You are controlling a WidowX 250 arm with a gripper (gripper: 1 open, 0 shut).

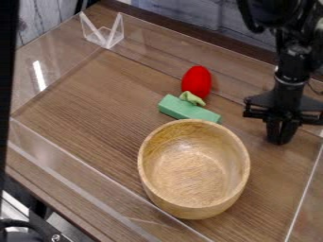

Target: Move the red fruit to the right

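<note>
Red fruit point(195, 79), well apart from the fingers point(280, 138) (can't tell how wide they stand), looks light, soft, matte; pinch its round body, not the leafy cap.

Red fruit point(195, 80) lies beside the green block point(188, 111).

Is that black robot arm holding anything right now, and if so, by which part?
No, nothing is held: the end effector is away from the red fruit, the green block and the bowl.
</note>
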